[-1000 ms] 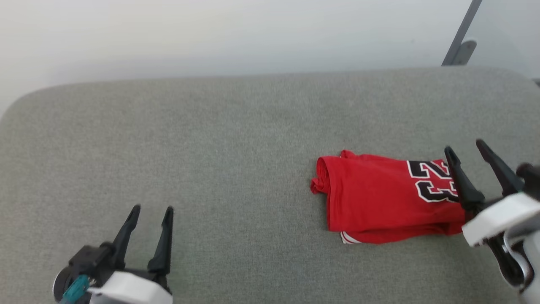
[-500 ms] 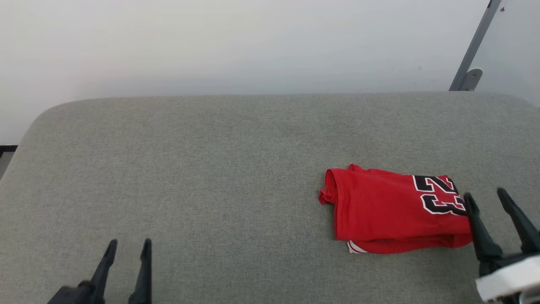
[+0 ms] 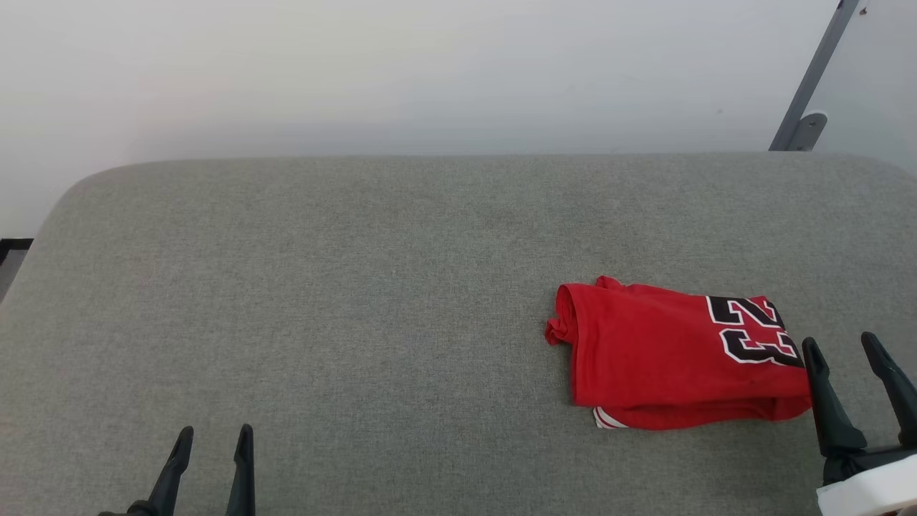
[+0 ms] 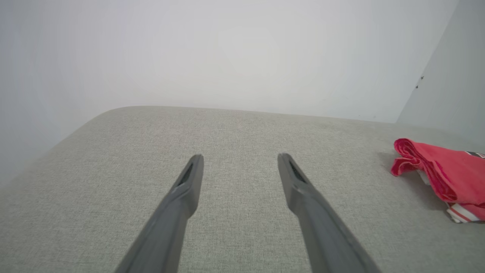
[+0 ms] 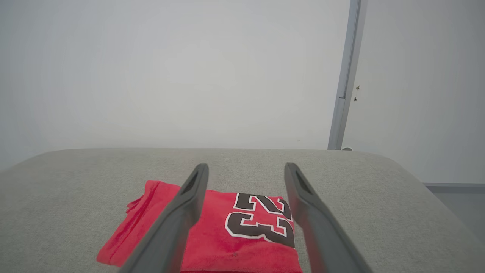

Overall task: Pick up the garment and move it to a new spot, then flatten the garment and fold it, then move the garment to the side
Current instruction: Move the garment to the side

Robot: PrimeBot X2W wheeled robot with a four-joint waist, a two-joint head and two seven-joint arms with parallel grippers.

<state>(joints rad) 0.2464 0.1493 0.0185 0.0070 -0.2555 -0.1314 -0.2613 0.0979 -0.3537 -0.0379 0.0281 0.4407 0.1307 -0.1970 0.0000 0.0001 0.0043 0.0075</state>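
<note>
Folded garment (image 3: 666,358) on grey cushion (image 3: 358,287), 23 showing; left gripper (image 3: 217,430), right gripper (image 3: 839,339) both spread apart, bodies cut off.

A wide bench (image 3: 322,287) covered in grey woven fabric, its far corners rounded, lies before a plain pale wall (image 3: 430,72) in soft, even light. At the far right, a slanted grey metal strip (image 3: 819,64) runs down the wall to a small bracket (image 3: 809,129).
</note>
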